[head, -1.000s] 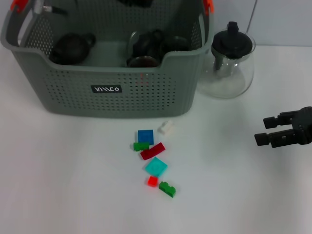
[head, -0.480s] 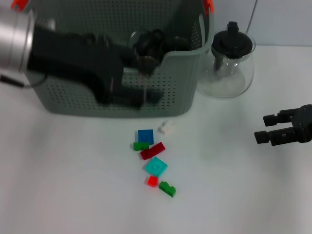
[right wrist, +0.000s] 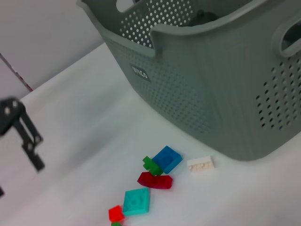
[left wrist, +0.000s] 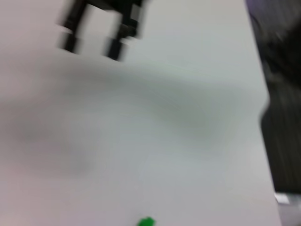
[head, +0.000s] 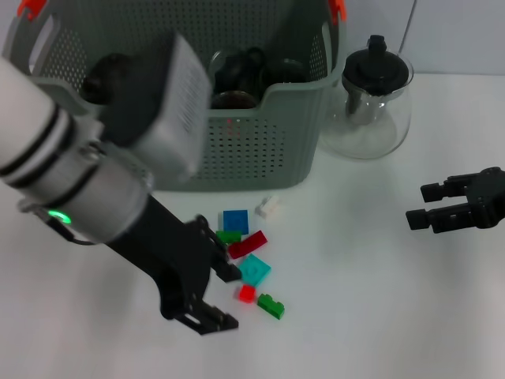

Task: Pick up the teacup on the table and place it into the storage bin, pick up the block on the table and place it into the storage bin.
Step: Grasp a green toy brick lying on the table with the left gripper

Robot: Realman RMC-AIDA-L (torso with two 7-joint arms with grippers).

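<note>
Blocks (head: 248, 257) strung diagonally from storage bin (head: 260, 126) toward open left pincer (head: 213, 296).

Grey-green perforated storage bin (head: 260, 142) upright holding dark teacups (head: 237, 75); small coloured blocks (head: 251, 257) scattered just before it.

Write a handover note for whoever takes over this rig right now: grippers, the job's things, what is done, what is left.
Left gripper: open, empty, low over the table beside the scattered blocks.
Right gripper: open, empty, hovering at the table's right side, away from the work.
Storage bin: at the back, dark teaware already inside; no teacup shows on the table.
Blocks on the table: white, blue, dark red, teal, small red, green, plus a second green beside the blue.
Left: grasp a block and drop it in the bin.
</note>
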